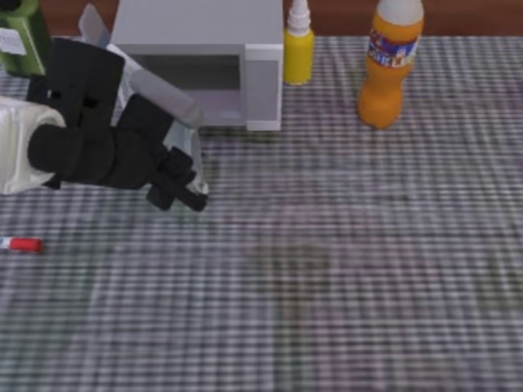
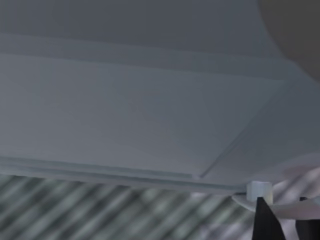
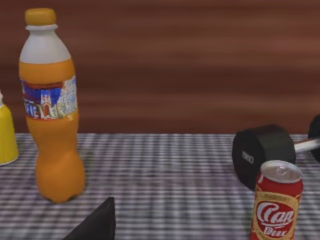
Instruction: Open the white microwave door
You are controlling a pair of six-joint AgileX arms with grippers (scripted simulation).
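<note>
The white microwave stands at the back of the table, left of centre, with its control panel strip on the right. The microwave door is swung out to the left at an angle, so the dark cavity shows. My left gripper is at the door's free edge, its black arm lying over the pane. In the left wrist view the door's pale panel fills the picture, and the left gripper is shut on a thin white piece at the door's edge. Only a dark corner of my right gripper shows.
A yellow bottle stands beside the microwave's right side, and an orange soda bottle farther right. A green bottle is at the back left. A small red-and-white item lies near the left edge. A black dumbbell and a red can show in the right wrist view.
</note>
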